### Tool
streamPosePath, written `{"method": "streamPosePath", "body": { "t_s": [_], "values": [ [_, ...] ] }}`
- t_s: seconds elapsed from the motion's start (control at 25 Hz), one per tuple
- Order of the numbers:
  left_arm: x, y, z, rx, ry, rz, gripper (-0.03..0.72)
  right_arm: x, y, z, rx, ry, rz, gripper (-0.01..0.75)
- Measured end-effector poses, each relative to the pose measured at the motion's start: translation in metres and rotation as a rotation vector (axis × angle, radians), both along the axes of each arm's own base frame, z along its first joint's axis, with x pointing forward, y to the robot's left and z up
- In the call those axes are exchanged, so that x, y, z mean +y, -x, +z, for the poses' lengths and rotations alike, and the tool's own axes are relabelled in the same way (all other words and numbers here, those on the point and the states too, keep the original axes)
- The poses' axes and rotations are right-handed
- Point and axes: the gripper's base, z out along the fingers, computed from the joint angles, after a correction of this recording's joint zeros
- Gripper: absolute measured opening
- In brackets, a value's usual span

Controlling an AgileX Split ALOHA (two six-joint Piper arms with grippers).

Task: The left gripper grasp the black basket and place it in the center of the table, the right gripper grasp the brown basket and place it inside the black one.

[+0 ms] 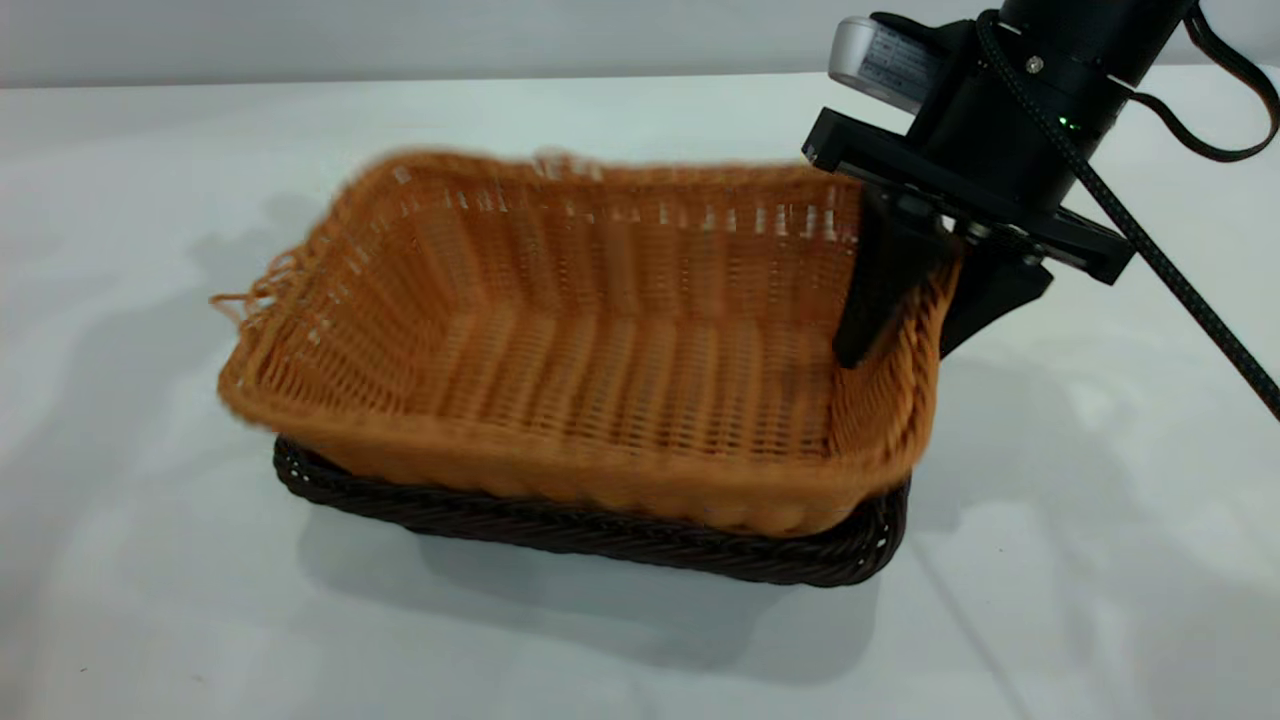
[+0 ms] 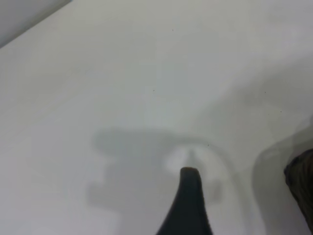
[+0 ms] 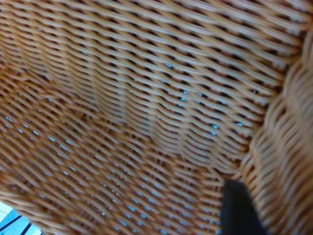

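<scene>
brown basket [image 1: 590, 350] is nested in black basket [image 1: 600, 535], left end raised | right wall is clamped by right gripper [image 1: 915, 320] | left gripper [image 2: 188, 205] is held over bare white table [image 1: 150, 600]; finger state cannot be told

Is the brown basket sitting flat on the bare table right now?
No, the brown basket sits tilted in the black basket, with the right gripper clamped on its right wall.

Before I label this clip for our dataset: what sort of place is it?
Probably a robot test bench or lab: a bare white table, a plain wall behind, and only the brown basket, held by the right gripper, and the black basket beneath it.
</scene>
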Motion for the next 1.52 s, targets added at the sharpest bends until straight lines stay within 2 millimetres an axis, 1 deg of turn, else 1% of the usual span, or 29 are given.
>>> {"method": "streamPosePath", "body": {
  "t_s": [0.12,0.24,0.32,0.36,0.48,0.56,0.64,0.76,0.84,0.92,1.0,1.04,1.12,1.16,1.2,1.24,1.32,1.44,1.52],
  "values": [
    [0.000,0.000,0.000,-0.001,-0.001,-0.002,0.568,0.000,-0.001,0.000,-0.019,-0.005,0.011,0.442],
    [0.000,0.000,0.000,0.000,0.000,-0.001,0.568,-0.003,-0.004,-0.002,-0.064,0.038,0.033,0.578],
    [0.000,0.000,0.000,0.000,0.000,-0.001,0.568,-0.007,-0.006,-0.004,-0.091,0.078,0.054,0.635],
    [0.000,0.000,0.000,0.000,0.000,-0.001,0.568,-0.009,-0.007,-0.004,-0.105,0.102,0.061,0.652],
    [0.000,0.001,0.006,-0.014,0.001,-0.001,0.568,-0.015,-0.010,0.008,-0.178,0.161,0.068,0.664],
    [0.001,0.005,0.018,-0.045,0.000,-0.003,0.568,-0.020,-0.012,0.030,-0.263,0.199,0.068,0.664],
    [0.001,0.012,0.042,-0.106,0.002,-0.008,0.568,-0.026,-0.012,0.055,-0.345,0.242,0.053,0.661],
    [0.003,0.028,0.082,-0.209,0.003,-0.018,0.568,-0.036,-0.007,0.100,-0.481,0.298,0.018,0.656],
    [0.004,0.042,0.108,-0.278,0.007,-0.021,0.568,-0.043,0.003,0.137,-0.577,0.309,-0.017,0.652],
    [0.006,0.061,0.138,-0.348,0.012,-0.026,0.568,-0.049,0.018,0.173,-0.670,0.296,-0.043,0.650],
    [0.007,0.083,0.164,-0.401,0.017,-0.035,0.568,-0.057,0.041,0.214,-0.784,0.264,-0.068,0.644],
    [0.008,0.096,0.177,-0.425,0.023,-0.038,0.568,-0.060,0.052,0.231,-0.832,0.250,-0.077,0.638],
    [0.009,0.122,0.200,-0.460,0.041,-0.036,0.568,-0.071,0.084,0.266,-0.938,0.217,-0.090,0.623],
    [0.010,0.135,0.209,-0.464,0.055,-0.030,0.568,-0.076,0.102,0.281,-0.984,0.202,-0.091,0.616],
    [0.011,0.152,0.221,-0.479,0.073,-0.021,0.568,-0.080,0.118,0.290,-1.007,0.190,-0.085,0.608],
    [0.012,0.164,0.228,-0.476,0.093,-0.009,0.568,-0.086,0.137,0.299,-1.036,0.177,-0.080,0.599],
    [0.013,0.192,0.241,-0.468,0.134,0.016,0.568,-0.096,0.176,0.308,-1.090,0.146,-0.069,0.591],
    [0.015,0.228,0.251,-0.414,0.179,0.042,0.568,-0.111,0.229,0.304,-1.170,0.107,-0.058,0.589],
    [0.016,0.253,0.255,-0.360,0.193,0.061,0.568,-0.120,0.260,0.293,-1.220,0.092,-0.063,0.589]
  ]
}}
